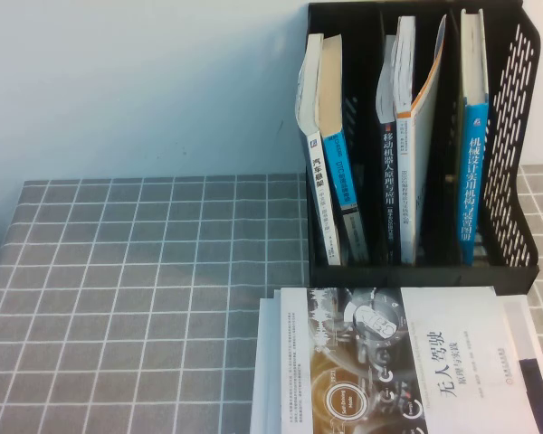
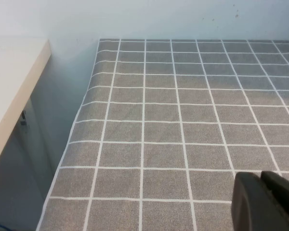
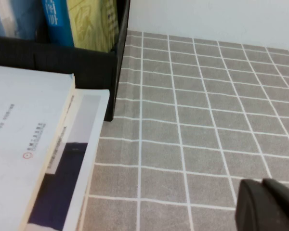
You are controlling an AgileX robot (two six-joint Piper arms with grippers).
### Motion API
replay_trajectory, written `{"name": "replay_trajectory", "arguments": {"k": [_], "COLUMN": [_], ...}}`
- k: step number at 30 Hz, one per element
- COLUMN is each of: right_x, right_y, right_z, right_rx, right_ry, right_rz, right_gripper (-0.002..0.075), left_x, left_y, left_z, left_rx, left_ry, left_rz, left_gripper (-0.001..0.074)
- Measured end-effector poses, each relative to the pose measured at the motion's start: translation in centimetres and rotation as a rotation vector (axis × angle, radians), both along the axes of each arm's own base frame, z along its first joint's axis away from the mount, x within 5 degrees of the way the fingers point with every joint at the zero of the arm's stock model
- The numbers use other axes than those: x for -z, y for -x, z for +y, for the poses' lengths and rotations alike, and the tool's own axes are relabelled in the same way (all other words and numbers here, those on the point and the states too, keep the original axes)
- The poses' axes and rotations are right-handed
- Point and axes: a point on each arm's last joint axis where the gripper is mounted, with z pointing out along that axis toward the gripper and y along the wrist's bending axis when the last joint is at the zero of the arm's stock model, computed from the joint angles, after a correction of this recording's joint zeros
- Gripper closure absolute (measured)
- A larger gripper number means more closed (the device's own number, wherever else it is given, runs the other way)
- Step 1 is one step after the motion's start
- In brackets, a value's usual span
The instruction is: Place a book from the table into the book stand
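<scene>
The big thin white book with black Chinese words and a dark grey-and-gold picture on its front [image 1: 407, 362] lies flat on the grey cloth table with white grid lines [image 1: 145, 289]. It sits on top of a small pile, just in front of the tall black plastic book stand with holes in its sloping sides [image 1: 516, 154]. Under it, another white book with a dark patch on its cover [image 3: 82, 159] pokes out at the side.

The left gripper [image 2: 265, 202] is down low over bare cloth, well apart from the book, with its fingers pressed together and holding nothing. The right gripper [image 3: 267, 204] is near the table beside the pile (I cannot tell if its fingers are apart or together).

The book looks wide and bendy, and likely not very heavy. Its shiny cover could be slippery. Lying flat, it gives little to pinch, so I would take it at an edge that hangs over the pile. It may droop when lifted.

The stand already holds books in all three slots, so the gap is tight.
</scene>
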Motion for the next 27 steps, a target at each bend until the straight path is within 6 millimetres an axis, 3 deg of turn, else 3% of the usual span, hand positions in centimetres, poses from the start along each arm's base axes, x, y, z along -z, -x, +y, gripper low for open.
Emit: {"name": "replay_trajectory", "arguments": {"k": [13,23,27], "right_x": [-0.5,-2.0,-2.5], "right_y": [-0.3,-0.5,-0.6], "right_z": [0.0,0.0,0.0], "right_rx": [-0.007,-0.007,0.013], "right_ry": [0.025,0.033,-0.082], "right_rz": [-0.082,-0.245,-0.310], "right_gripper": [0.0729,0.0729,0.0729], "left_x": [-0.2,-2.4,-2.9], "left_y": [0.0,-0.3,-0.3], "left_z": [0.0,0.2,0.3], "left_rx": [-0.002,-0.026,-0.033], "left_ry": [0.000,-0.001,0.011], "left_rz": [-0.020,-0.271,-0.329], "left_gripper": [0.0736,0.0736,0.0736]}}
